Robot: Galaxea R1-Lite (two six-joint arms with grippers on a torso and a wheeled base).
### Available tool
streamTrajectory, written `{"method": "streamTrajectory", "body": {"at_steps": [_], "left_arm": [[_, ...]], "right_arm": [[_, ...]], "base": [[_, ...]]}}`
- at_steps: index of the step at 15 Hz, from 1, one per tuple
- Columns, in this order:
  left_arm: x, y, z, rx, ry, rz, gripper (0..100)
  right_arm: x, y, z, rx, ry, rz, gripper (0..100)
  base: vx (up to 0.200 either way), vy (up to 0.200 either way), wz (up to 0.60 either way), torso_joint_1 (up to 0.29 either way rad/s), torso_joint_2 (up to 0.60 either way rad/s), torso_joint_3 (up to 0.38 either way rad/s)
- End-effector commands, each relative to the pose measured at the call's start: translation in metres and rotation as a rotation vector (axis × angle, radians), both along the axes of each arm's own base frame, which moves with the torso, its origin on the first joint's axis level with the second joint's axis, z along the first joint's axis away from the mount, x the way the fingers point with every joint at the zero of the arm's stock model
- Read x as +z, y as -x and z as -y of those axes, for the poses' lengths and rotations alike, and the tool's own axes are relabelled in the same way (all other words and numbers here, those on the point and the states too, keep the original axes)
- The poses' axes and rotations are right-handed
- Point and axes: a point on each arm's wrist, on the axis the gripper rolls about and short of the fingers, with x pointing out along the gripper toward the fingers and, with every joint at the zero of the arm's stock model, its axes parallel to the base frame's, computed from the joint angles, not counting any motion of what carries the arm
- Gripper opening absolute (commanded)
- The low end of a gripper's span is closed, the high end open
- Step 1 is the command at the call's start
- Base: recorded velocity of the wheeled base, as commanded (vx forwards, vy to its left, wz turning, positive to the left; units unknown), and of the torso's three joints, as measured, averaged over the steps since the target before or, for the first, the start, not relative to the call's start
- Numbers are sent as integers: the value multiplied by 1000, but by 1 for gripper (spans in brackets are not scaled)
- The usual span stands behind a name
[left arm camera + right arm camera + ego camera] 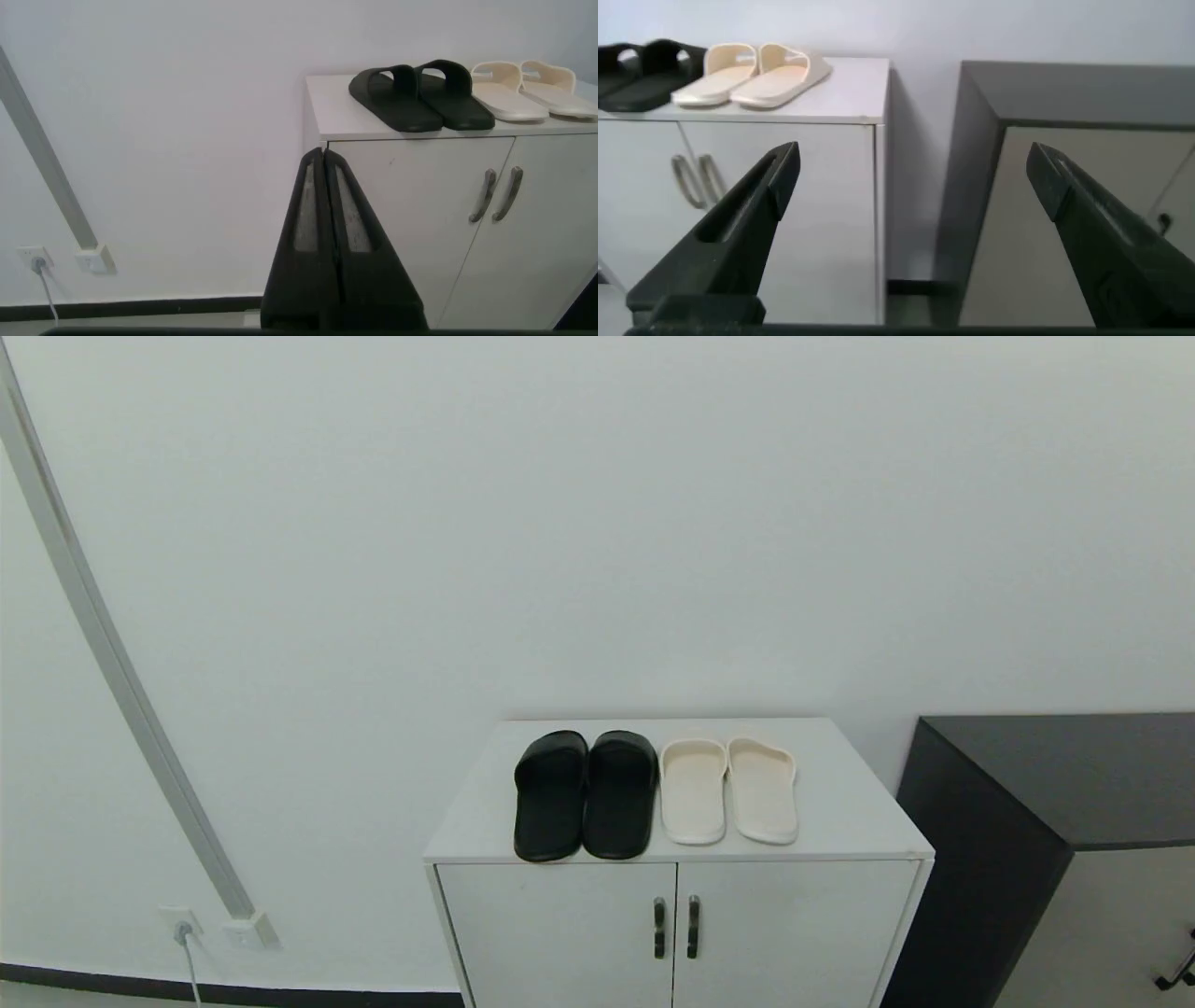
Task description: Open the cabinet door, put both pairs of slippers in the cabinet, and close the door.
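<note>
Closest to the wrist cameras are the grippers. The left gripper has its fingers pressed together on nothing; the right gripper has its fingers spread wide and is also empty. The white cabinet stands against the wall with both doors shut, and a dark cabinet is beside it on the robot's right. Black slippers and cream slippers sit side by side on its top. Two door handles flank the centre seam. The step in hand is door opening, not yet begun. The next move likely requires an open gripper brought to a handle, closed on it and pulled outward.
</note>
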Motion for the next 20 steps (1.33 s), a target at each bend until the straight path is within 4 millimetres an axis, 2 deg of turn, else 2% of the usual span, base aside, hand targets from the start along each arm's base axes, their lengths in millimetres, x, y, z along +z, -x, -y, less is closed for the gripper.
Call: {"method": "streamTrajectory", "body": {"at_steps": [1,2,3,4,5,7,9,13,14,15,17,18,20], "left_arm": [[0,0,0,0,0,-1,0],[0,0,0,2,0,-1,0],[0,0,0,5,0,-1,0],[0,0,0,6,0,-1,0],[0,0,0,6,2,-1,0],[0,0,0,5,2,-1,0],[0,0,0,3,2,-1,0],[0,0,0,2,2,-1,0],[0,0,0,2,2,-1,0],[0,0,0,2,2,-1,0],[0,0,0,2,3,-1,0],[0,0,0,2,3,-1,0],[0,0,0,2,3,-1,0]], "right_arm": [[57,10,0,-26,-61,127,100],[78,12,0,-34,-100,144,100],[92,3,0,-28,-109,56,100],[77,-13,0,3,-68,-95,100],[66,-22,-1,50,-59,-159,100],[61,-40,-3,144,-68,-268,100],[68,-66,-5,204,-80,-351,100],[83,-122,-16,279,-111,-384,100],[89,-139,-24,295,-129,-401,100],[91,-147,-30,304,-138,-413,100],[97,-173,-64,337,-153,-444,100],[97,-180,-73,339,-155,-445,100],[95,-205,-106,324,-133,-410,100]], "base": [[0,0,0,0,0,0],[0,0,0,0,0,0],[0,0,0,0,0,0],[0,0,0,0,0,0],[0,0,0,0,0,0],[0,0,0,0,0,0],[0,0,0,0,0,0],[0,0,0,0,0,0],[0,0,0,0,0,0],[0,0,0,0,0,0],[0,0,0,0,0,0],[0,0,0,0,0,0],[0,0,0,0,0,0]]}}
